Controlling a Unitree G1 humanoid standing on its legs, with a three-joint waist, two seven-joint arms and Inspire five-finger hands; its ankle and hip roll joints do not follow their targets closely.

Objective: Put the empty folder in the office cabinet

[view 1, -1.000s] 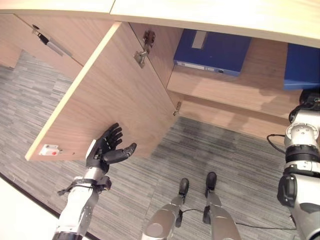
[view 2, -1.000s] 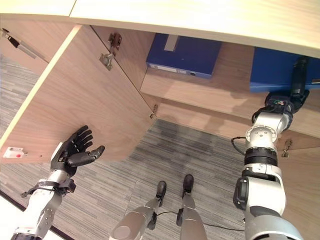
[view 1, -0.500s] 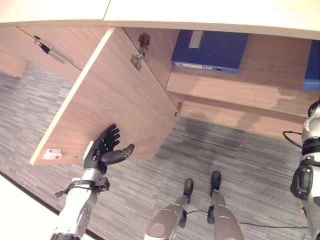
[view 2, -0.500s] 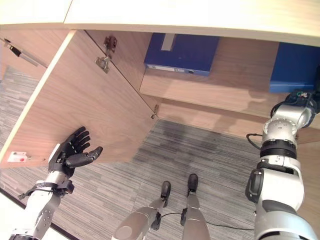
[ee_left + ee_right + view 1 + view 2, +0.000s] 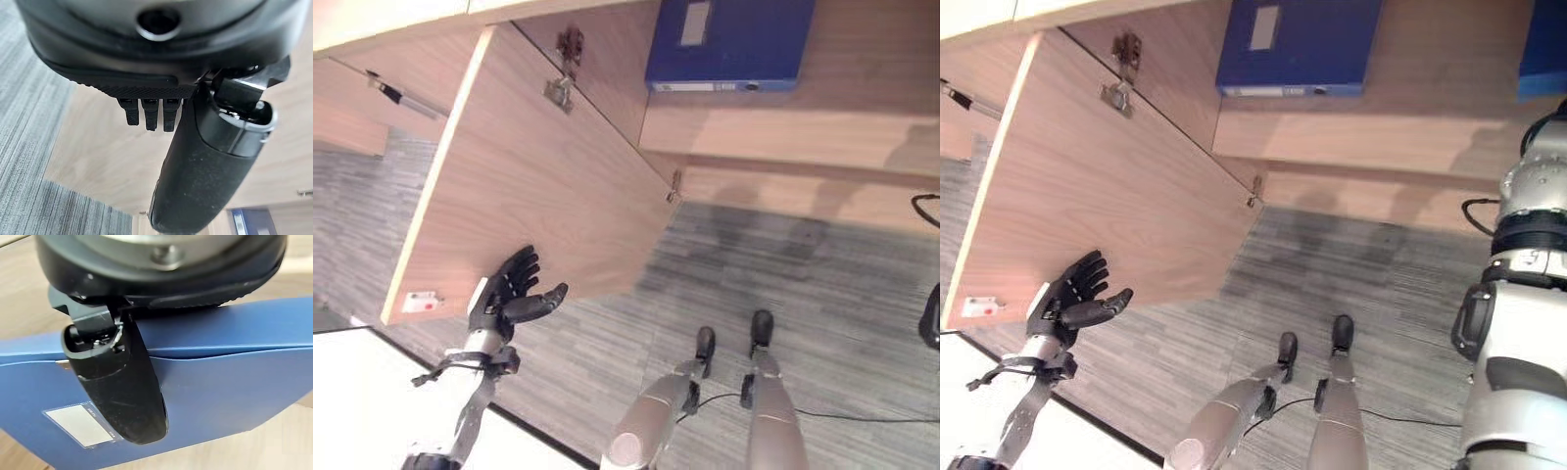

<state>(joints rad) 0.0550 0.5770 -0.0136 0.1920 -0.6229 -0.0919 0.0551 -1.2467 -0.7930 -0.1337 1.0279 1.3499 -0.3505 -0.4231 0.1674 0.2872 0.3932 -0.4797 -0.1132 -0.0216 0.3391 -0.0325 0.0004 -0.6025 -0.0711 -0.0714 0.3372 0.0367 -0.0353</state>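
Observation:
A blue folder (image 5: 234,382) with a white label (image 5: 78,423) lies on the wooden cabinet shelf, close under my right hand (image 5: 122,387), whose thumb stretches across it. The same folder's corner (image 5: 1545,44) peeks in at the upper right of the right eye view, above my right arm. A second blue folder (image 5: 729,44) lies flat further left on the same shelf (image 5: 1381,117). My left hand (image 5: 509,299) hovers open, palm facing right, just in front of the open cabinet door (image 5: 538,186), holding nothing.
The open wooden door swings out to the left with hinges (image 5: 560,90) on its inner face and a white catch (image 5: 419,301) at its lower corner. A closed door with a metal handle (image 5: 396,93) is further left. Grey striped carpet (image 5: 822,284) covers the floor.
The camera has tilted, so the whole picture has shifted. My right arm now reaches past the upper right edge toward the right-hand folder. The left hand has kept its pose by the door.

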